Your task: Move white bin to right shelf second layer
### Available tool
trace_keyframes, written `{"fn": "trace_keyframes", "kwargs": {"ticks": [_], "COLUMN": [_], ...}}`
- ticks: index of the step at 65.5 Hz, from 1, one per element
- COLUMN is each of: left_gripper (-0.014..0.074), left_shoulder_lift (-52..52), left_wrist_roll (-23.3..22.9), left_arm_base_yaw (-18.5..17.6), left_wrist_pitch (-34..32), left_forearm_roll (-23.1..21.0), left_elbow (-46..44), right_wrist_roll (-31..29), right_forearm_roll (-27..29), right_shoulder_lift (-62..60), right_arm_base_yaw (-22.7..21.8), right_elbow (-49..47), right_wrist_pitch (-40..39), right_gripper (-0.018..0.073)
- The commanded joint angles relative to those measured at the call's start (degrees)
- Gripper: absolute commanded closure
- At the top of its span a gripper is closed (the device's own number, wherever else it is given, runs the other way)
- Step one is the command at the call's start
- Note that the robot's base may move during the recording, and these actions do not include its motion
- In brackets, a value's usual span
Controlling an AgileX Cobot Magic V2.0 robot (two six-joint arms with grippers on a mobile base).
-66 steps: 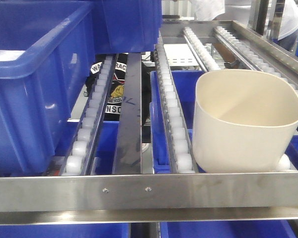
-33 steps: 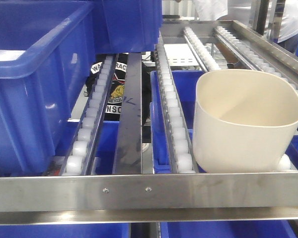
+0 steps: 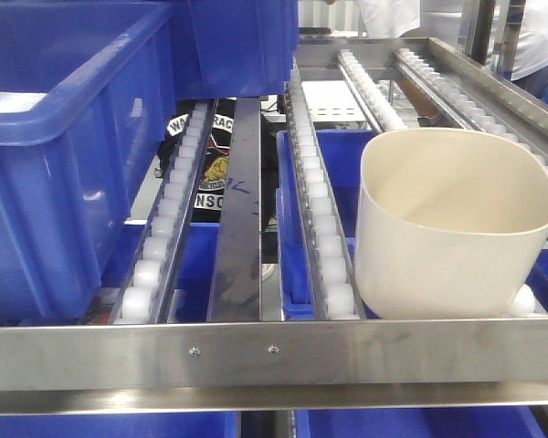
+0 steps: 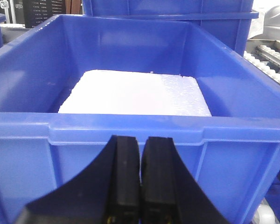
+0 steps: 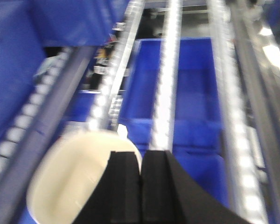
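Now the white bin (image 3: 457, 224) stands upright on the right shelf second layer (image 3: 329, 265), at the near right corner of the roller rack, its base on the white rollers and its near wall just behind the flat steel front bar (image 3: 274, 351). It is a glossy cream-white plastic tub, rounded-square at the rim and narrowing toward the base, with no handles and nothing visible inside. To its left a steel divider rail (image 3: 237, 210) runs front to back, and beyond that a large blue crate (image 3: 64, 137) sits on the left side of the rack, with more blue crates visible below through the rollers. In the left wrist view the left gripper (image 4: 140, 182) has its black fingers pressed together with nothing between them, just in front of the near wall of a blue crate (image 4: 130, 140) that holds a white foam slab (image 4: 135, 93). In the blurred right wrist view the right gripper (image 5: 141, 186) likewise has its fingers closed on nothing, in front of the rack, on the near side of the white bin.
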Motion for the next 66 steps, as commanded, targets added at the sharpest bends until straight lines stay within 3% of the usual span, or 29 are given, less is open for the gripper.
{"fn": "trace_keyframes", "kwargs": {"ticks": [1,22,35,66], "left_gripper": [0.0512,0.0512,0.0512,0.0512], "left_shoulder_lift": [-0.2,-0.2,-0.2,-0.2], "left_wrist_roll": [-0.6,-0.6,-0.6,-0.6], "left_arm_base_yaw": [-0.3,-0.3,-0.3,-0.3], "left_wrist_pitch": [-4.9,-4.9,-4.9,-4.9], "left_forearm_roll": [-0.5,-0.5,-0.5,-0.5], "left_elbow": [2.1,2.1,2.1,2.1], "right_wrist_roll": [-0.4,-0.4,-0.4,-0.5], "right_forearm_roll": [-0.6,-0.6,-0.4,-0.3], "right_shoulder_lift": [-5.1,-28.8,-28.8,-28.8], "right_arm_base_yaw": [-2.0,-5.7,-5.7,-5.7], "right_elbow": [4.1,21.8,25.9,25.7], "right_wrist_pitch": [-5.6,-5.7,-10.9,-10.4], "right_gripper": [0.0504,0.0504,0.0504,0.0504]}}
